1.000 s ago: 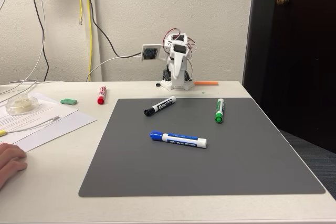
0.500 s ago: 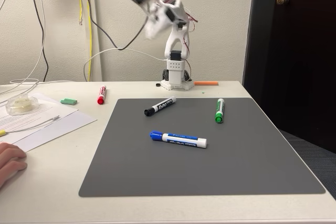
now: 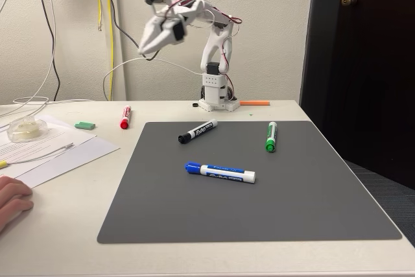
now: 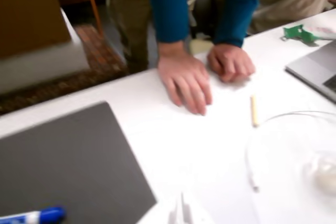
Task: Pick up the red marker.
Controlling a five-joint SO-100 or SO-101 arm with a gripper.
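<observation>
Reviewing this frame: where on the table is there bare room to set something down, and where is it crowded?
Free: the near half of the grey mat, in front of the blue marker. Bare table lies between the mat's left edge and the person's hand. Crowded: the mat's far half with the black marker and green marker, and the far-left papers.

Blue marker on grey mat

In the fixed view, three markers are laid on the mat: one at eleven o'clock, one at one o'clock, one near centre. The red marker is placed off the mat's ten o'clock corner, on the table. The gripper is held high above it.
</observation>
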